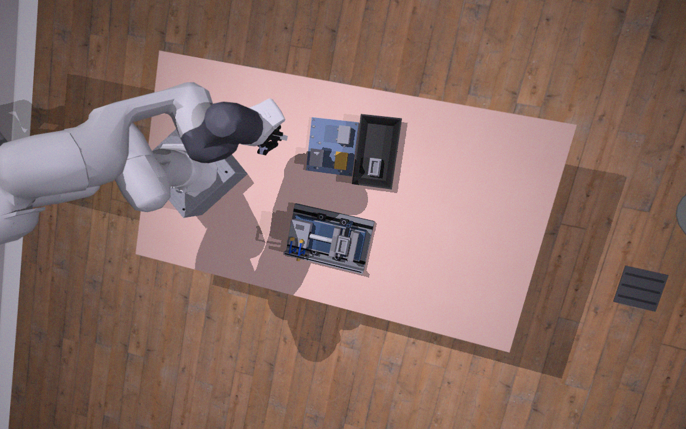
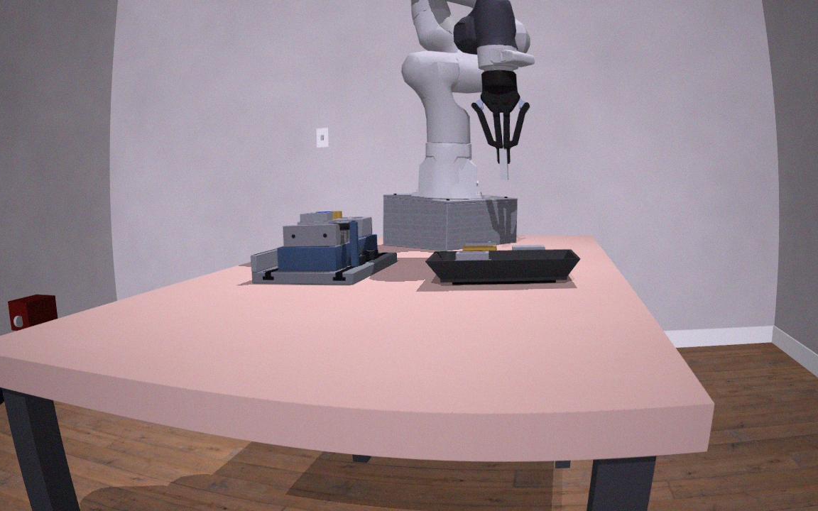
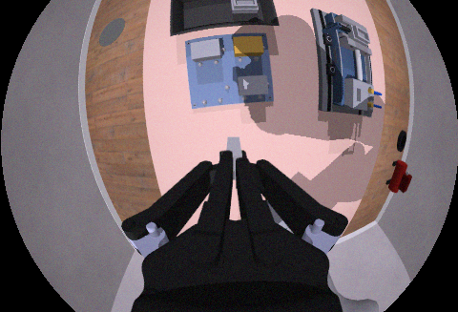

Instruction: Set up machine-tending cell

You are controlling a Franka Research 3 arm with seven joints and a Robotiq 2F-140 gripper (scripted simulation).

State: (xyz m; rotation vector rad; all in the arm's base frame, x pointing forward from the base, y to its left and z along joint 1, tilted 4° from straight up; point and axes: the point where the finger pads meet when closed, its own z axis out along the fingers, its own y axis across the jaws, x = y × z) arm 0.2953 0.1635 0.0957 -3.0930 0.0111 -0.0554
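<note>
The gripper [image 2: 504, 160] hung high above the pink table [image 2: 348, 343], near the arm's grey pedestal [image 2: 446, 222], with its fingers pressed together on nothing.

On the blue infeed plate [image 1: 316, 127] lay three blanks — a light aluminium blank [image 1: 343, 133] toward the far edge, a second aluminium blank [image 1: 316, 158] in the arm's shadow, and a brass blank [image 1: 341, 159] just beside it.

Next to the plate stood the black outfeed tray [image 1: 383, 123], with one finished part [image 1: 374, 167] lying pocket up on its floor.

Well apart from these, the vise [image 1: 358, 250] sat on its grey base — another finished part [image 1: 342, 245] rested in its opening.
</note>
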